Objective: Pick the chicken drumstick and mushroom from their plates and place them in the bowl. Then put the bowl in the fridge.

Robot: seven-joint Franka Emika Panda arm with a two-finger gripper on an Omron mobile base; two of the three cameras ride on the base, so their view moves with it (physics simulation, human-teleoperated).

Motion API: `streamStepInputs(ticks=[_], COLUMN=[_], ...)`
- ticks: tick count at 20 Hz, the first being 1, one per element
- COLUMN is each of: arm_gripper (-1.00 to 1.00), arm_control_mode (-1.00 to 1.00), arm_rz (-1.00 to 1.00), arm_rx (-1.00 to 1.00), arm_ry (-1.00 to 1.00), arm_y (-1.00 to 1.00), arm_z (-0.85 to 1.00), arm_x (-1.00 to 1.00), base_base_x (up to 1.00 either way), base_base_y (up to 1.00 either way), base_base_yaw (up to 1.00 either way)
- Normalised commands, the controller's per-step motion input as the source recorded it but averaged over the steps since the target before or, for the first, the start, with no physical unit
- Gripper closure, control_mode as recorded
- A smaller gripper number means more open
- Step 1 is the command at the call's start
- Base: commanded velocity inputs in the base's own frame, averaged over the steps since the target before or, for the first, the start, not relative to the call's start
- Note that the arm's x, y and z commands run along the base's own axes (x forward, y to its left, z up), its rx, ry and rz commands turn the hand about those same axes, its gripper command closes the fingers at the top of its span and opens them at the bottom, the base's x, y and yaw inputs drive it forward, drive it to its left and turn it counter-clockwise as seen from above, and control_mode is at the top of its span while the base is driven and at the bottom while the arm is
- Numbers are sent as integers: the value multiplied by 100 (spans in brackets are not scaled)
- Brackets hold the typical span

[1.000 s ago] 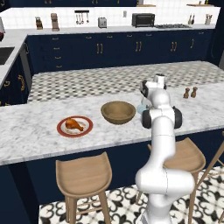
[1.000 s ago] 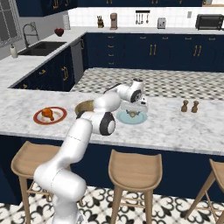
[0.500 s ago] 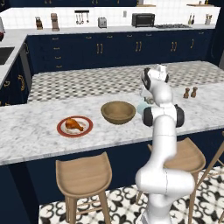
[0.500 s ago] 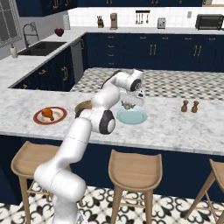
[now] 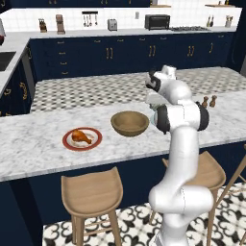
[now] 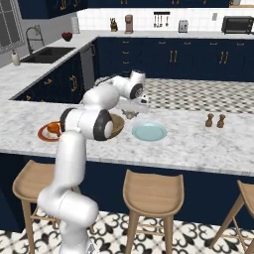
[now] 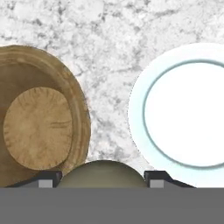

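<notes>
My gripper is shut on the mushroom, whose rounded beige cap shows between the two dark fingertips. In the right base view the gripper hangs a little above the counter, between the wooden bowl and the pale blue plate. Seen from the hand, the bowl lies left and empty, and the blue plate lies right and bare. The chicken drumstick rests on the red-rimmed plate, left of the bowl. The fridge is out of view.
Two small brown shakers stand on the marble counter to the right of the blue plate. Wooden stools line the near side of the island. Dark blue cabinets and a back counter with appliances run behind.
The hand has swung left with the mushroom, from over the pale blue plate to the gap beside the bowl. Plates, bowl and drumstick have stayed put.
</notes>
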Motion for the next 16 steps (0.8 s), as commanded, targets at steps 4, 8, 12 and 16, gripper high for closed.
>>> streamStepInputs(ticks=[4, 8, 12, 16], arm_gripper=[100, 100, 100, -100], arm_control_mode=[-100, -100, -100, -100], arm_rz=[4, 7, 11, 4], arm_rx=[-35, -20, 13, 15], arm_ry=[2, 0, 4, 0], arm_y=[100, 96, 19, 1], arm_z=[12, 29, -8, -36], arm_x=[-50, -9, 33, 1], base_base_x=[0, 0, 0, 0], base_base_y=[0, 0, 0, 0], base_base_yaw=[0, 0, 0, 0])
